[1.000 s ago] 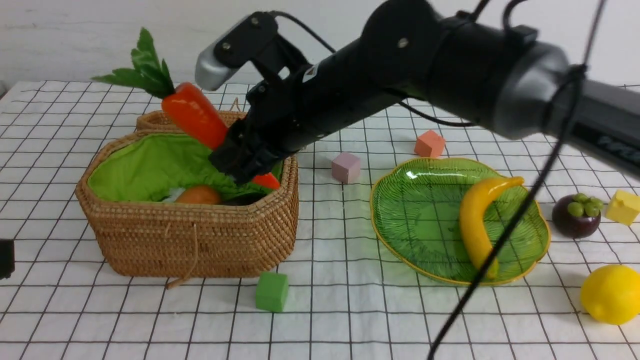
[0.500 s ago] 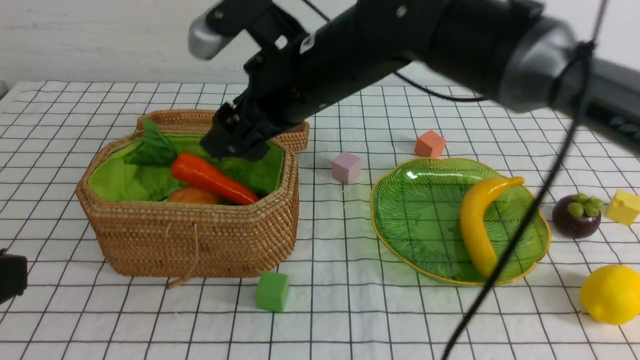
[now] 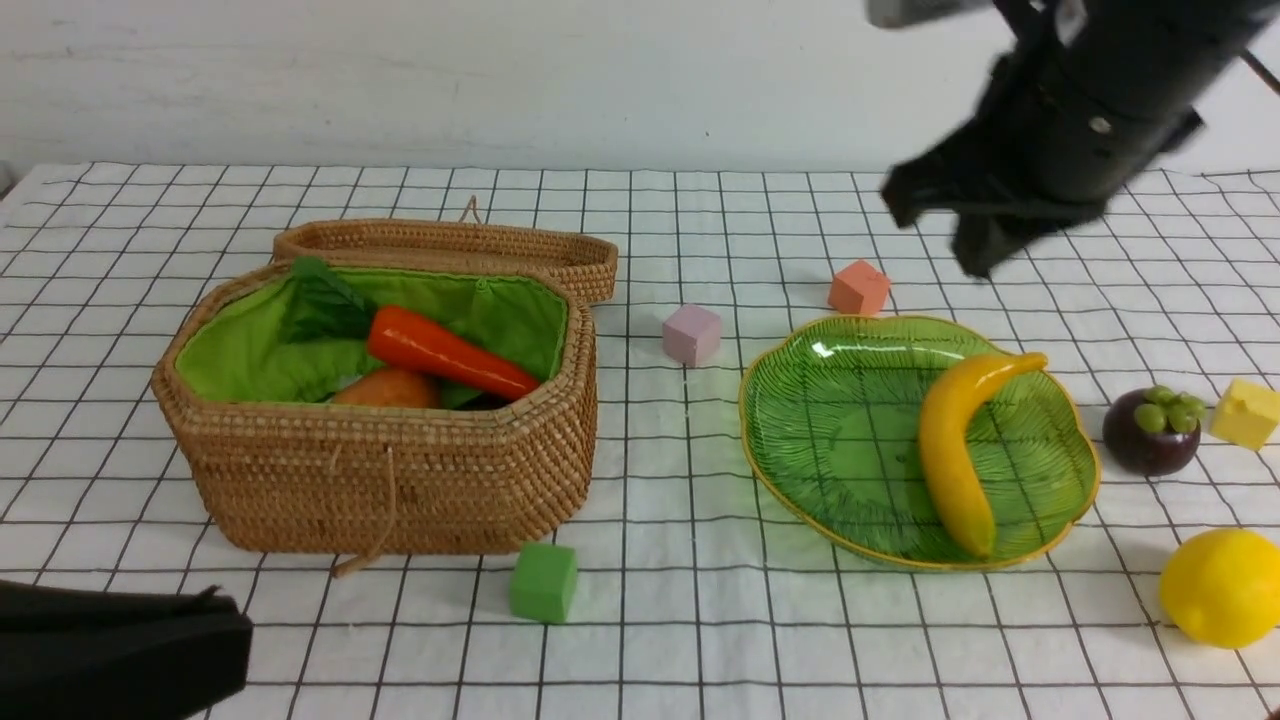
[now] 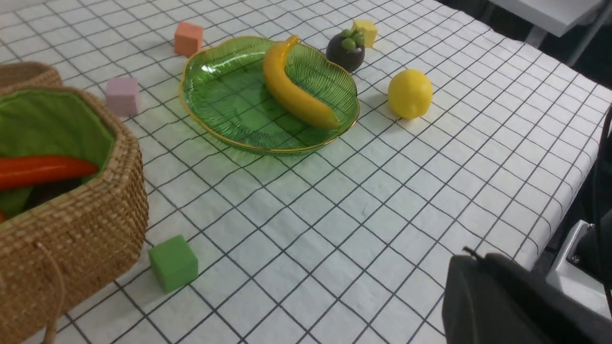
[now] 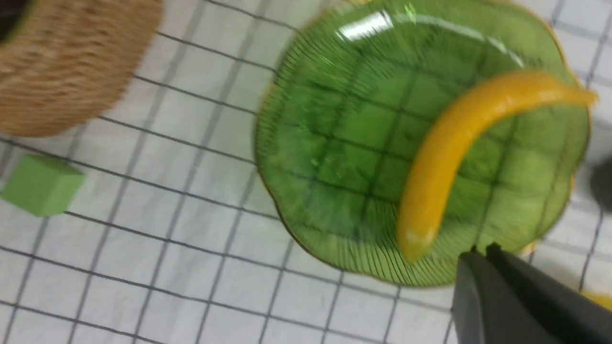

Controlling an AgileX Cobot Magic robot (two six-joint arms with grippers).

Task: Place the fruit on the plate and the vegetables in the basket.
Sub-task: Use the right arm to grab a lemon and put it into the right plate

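The carrot (image 3: pixel 450 352) lies in the green-lined wicker basket (image 3: pixel 390 480) on top of the potato (image 3: pixel 385 388). On the green leaf-shaped plate (image 3: pixel 840 430) rests the banana (image 3: pixel 955 440). The mangosteen (image 3: pixel 1150 430) and the lemon (image 3: pixel 1220 588) sit on the cloth right of the plate. My right gripper (image 3: pixel 935 235) hangs blurred above the plate's far right; its wrist view shows it (image 5: pixel 483 251) shut and empty over the plate (image 5: pixel 344 143) rim, near the banana (image 5: pixel 449 143). My left gripper (image 3: pixel 230 640) is high above the table at the near left, shut and empty (image 4: pixel 471 255).
Foam cubes lie on the checked cloth: green (image 3: pixel 543 582) before the basket, pink (image 3: pixel 691 334) and orange (image 3: pixel 858 288) behind the plate, yellow (image 3: pixel 1245 413) beside the mangosteen. The basket's lid (image 3: pixel 450 245) lies open behind it. The table edge (image 4: pixel 564 191) is near the left arm.
The right gripper let the carrot drop into the basket, rose, swung right to above the plate's far side and closed. The left arm has come further into view at the near left.
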